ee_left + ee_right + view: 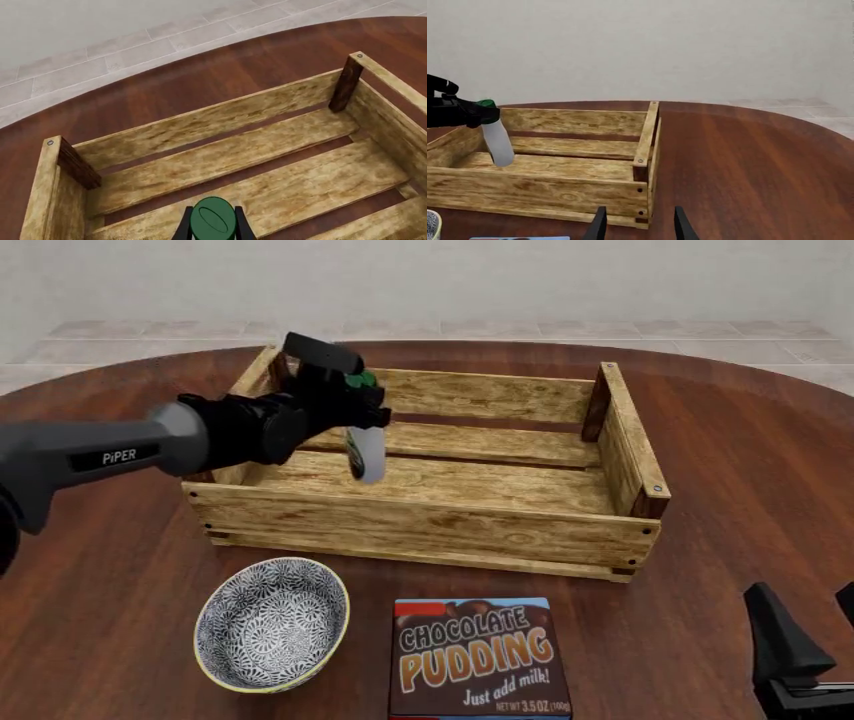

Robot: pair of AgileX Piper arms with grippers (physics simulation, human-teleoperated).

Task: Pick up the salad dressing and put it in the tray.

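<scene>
The jaws of the left gripper (358, 400) are squeezed tight on the dark green cap of the small slim white salad dressing bottle (364, 455), and the jaws of the right gripper (637, 225) are spread apart with nothing between them, waiting low near the robot's side of the round brown wooden table (721, 570). The bottle hangs in the air inside the big light wooden slat tray (427, 525), over its left part, tipped a little. I think the job now is to lower it gently until its bottom sits on a slat, then let go, so it does not tip over. The left wrist view shows only the green cap over the slats, so it cannot tell how high the bottle is. The right wrist view shows the bottle from the side, and its bottom looks a little above the floor slats, though I cannot be sure.
</scene>
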